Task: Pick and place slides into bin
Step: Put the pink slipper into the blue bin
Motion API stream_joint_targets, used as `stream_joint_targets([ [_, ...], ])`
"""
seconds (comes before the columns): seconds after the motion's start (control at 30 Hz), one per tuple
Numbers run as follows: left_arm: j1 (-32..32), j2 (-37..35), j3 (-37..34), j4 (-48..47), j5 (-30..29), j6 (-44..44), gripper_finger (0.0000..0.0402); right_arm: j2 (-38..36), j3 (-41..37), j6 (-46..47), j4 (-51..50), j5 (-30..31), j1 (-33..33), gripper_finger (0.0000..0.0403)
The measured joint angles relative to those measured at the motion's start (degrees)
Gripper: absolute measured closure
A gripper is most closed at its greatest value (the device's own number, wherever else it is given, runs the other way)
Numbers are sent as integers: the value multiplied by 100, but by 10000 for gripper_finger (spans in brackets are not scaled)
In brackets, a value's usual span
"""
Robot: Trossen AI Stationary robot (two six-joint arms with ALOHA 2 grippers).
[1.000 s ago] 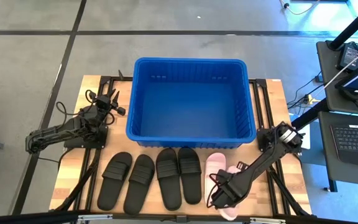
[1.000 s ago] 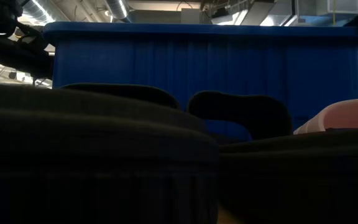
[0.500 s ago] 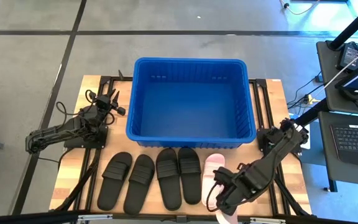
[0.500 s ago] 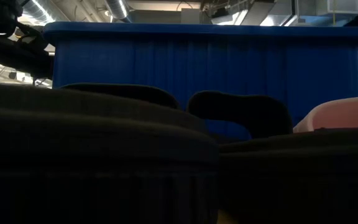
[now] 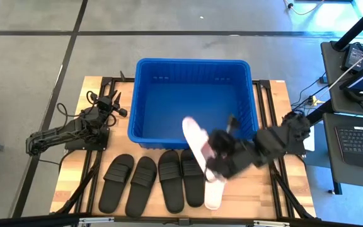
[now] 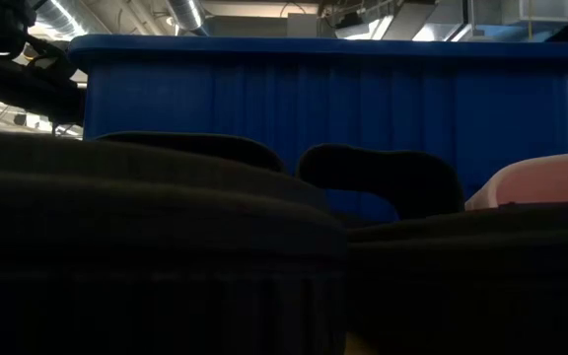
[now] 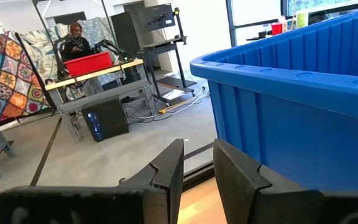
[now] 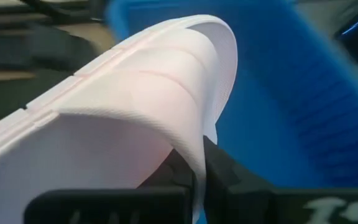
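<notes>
Right gripper (image 5: 214, 159), frame centre, pinches a pale pink foam slide sandal (image 5: 196, 140) by its thin strap; it is probably light and floppy. Left gripper (image 5: 110, 103) waits slightly parted.

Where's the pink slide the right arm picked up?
High view: the right gripper holds the pink slide at the bin's front rim, above the other pink slide.

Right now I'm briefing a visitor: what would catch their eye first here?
The large bright blue plastic bin at the table's far middle, empty inside. Next, the right end effector, shut on the strap of a pale pink-white slide sandal lifted over the bin's near rim. On the table below, four matte black slide sandals lie in a row beside a second pale one.
</notes>
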Motion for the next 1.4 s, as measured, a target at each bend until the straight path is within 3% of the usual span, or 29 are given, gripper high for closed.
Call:
stream_joint_targets([
  [0.3,0,2,-2,0,0,-2,319,8,-503,-2522,-2,283,-2136,391],
  [0.5,1,0,-1,0,0,-4,319,9,-1505,-3001,3,297,-3301,391],
  [0.77,1,1,-1,0,0,-4,319,-5,-3368,-2948,544,309,-4136,391],
  [1.0,2,2,-2,0,-2,4,319,-499,-4949,-3626,2572,371,-4624,391],
  [1.4,1,0,-1,0,-5,10,319,-651,-6158,-4474,3909,-120,-5579,391],
])
